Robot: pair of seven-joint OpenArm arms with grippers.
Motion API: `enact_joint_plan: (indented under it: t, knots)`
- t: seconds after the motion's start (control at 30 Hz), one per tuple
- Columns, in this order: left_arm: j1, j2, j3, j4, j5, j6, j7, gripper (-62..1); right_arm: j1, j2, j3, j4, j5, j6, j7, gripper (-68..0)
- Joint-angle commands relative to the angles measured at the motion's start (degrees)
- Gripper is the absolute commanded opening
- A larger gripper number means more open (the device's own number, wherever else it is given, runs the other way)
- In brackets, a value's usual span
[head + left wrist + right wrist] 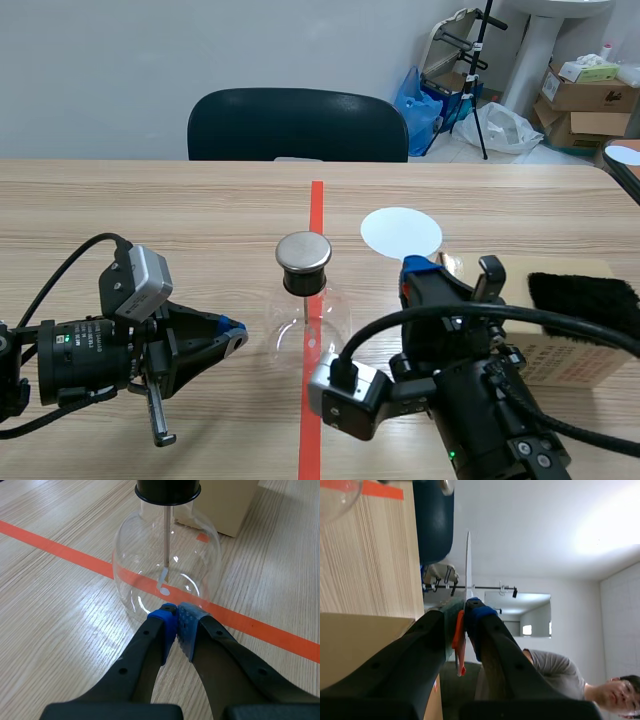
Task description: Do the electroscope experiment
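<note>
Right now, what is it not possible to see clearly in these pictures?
White disc: edge-on in the right wrist view; in the scene view the right gripper hides its handle.
Flask cap: cut off by the edge in the left wrist view.
Box: partly behind the right arm, scene view.

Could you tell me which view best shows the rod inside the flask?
Left wrist view: the rod shows plainly through the flask. Scene view shows mainly the cap; right wrist view catches only a glass edge.

no writing, brand or number can be read anywhere, neither on the glass flask [300, 335] nor the cardboard boxes [590, 95].
</note>
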Motion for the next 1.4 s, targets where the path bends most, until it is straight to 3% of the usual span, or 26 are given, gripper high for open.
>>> enact_joint_plan:
  t: [0.0, 0.6, 1.37]
  knots:
    - [-0.02, 0.39, -0.57, 0.44, -0.63, -0.09, -0.87, -57.8, 0.83, -0.13, 0.17, 0.72, -0.04, -0.83, 1.16, -66.7]
    - [-0.02, 0.39, -0.57, 0.44, -0.63, -0.09, -0.87, -57.8, 1.64, -0.11, 0.17, 0.72, -0.04, -0.81, 18.56, -66.7]
    - [-0.02, 0.39, -0.57, 0.44, -0.63, -0.09, -0.87, -57.8, 1.64, -0.11, 0.22, 0.72, -0.04, -0.81, 19.65, -66.7]
